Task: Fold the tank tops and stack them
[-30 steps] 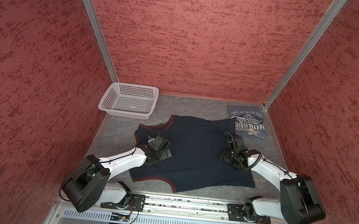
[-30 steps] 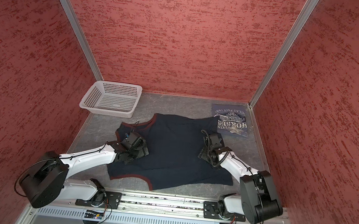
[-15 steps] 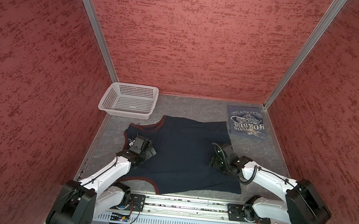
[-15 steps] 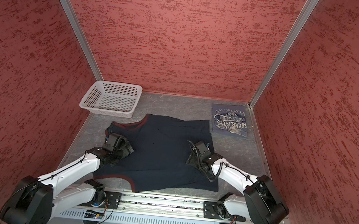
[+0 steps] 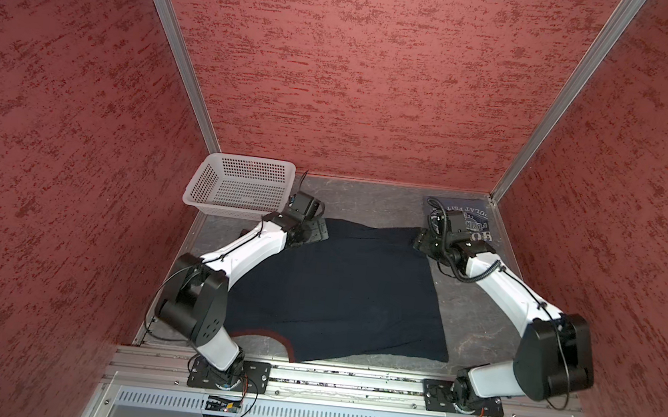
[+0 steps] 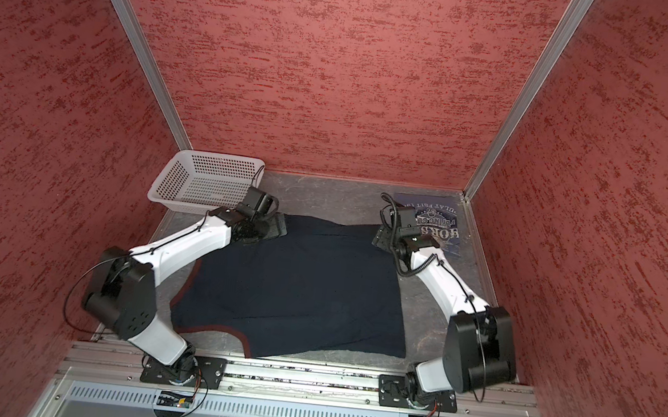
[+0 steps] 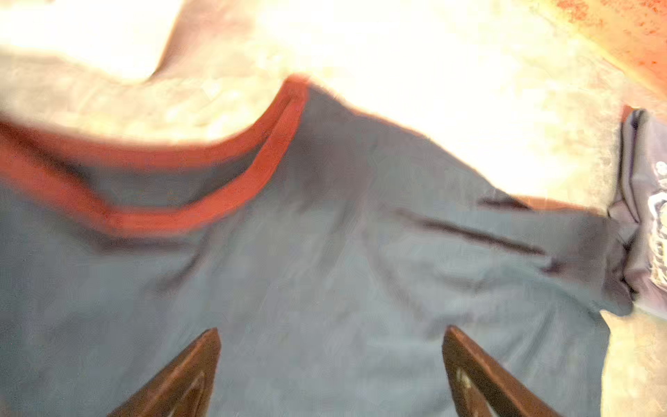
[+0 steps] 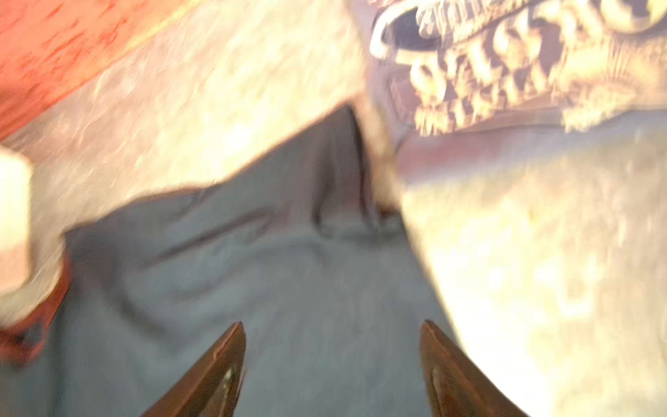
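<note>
Two tools stand with jaws wide, holding nothing. The left tool is over the far left corner of the navy top, and the right tool is over its far right corner. The top lies spread on the desk between the arms. Its far edge runs from tool to tool, and the cloth stretches back toward the robot, so a fold would likely draw that edge nearward. The blue top lies just beyond the right tool, nearer that arm. The basket sits beside the left.
</note>
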`<action>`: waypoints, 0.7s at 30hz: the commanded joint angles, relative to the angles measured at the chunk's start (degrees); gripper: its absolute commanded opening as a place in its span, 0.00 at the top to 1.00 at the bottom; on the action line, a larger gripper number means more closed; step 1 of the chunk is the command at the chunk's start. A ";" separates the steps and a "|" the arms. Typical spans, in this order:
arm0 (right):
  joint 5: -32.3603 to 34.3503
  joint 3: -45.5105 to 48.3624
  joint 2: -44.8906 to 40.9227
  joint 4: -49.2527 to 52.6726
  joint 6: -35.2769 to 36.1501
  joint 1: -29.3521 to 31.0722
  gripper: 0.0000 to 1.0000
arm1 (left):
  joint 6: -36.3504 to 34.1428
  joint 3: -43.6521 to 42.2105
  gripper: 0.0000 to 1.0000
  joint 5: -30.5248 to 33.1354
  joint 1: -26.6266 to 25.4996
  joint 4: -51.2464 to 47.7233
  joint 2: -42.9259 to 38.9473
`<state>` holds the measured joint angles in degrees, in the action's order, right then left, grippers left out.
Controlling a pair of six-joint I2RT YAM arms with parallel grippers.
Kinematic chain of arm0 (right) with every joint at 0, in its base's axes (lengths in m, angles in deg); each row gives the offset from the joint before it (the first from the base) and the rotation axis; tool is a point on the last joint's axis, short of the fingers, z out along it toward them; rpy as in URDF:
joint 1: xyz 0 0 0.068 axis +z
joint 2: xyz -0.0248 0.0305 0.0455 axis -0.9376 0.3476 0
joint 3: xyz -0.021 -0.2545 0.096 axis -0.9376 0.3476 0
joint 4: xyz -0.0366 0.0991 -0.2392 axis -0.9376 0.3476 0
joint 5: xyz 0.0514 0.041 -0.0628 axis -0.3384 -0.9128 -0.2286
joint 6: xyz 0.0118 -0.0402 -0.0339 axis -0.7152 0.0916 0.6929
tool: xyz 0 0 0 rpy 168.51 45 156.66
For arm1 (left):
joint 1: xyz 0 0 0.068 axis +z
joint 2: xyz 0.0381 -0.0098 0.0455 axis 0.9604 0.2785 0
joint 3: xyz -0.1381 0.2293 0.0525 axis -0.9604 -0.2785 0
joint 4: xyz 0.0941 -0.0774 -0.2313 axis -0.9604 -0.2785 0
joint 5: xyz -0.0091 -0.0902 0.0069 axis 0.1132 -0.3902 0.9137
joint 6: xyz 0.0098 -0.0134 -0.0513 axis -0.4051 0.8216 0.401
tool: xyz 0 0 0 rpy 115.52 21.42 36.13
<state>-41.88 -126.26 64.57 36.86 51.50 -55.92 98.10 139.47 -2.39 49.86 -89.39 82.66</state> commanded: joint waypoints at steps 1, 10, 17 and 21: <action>-2.41 -5.25 6.59 -1.73 5.45 -2.73 0.24 | -3.90 8.24 0.05 3.08 0.59 -4.91 8.12; -4.62 -20.79 25.94 0.69 8.02 -6.88 0.30 | -5.06 25.21 0.13 4.03 4.40 -9.59 25.62; -6.71 -26.91 32.48 0.70 8.17 -6.90 0.37 | -6.03 31.00 0.19 5.15 5.05 -10.17 32.05; -7.46 -30.19 35.89 1.62 8.39 -6.94 0.41 | -6.28 32.66 0.21 5.65 5.36 -10.06 34.37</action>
<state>-47.98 -154.02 98.54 37.19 59.15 -62.83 93.00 170.72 1.94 54.91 -98.53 115.58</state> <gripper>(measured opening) 0.595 0.795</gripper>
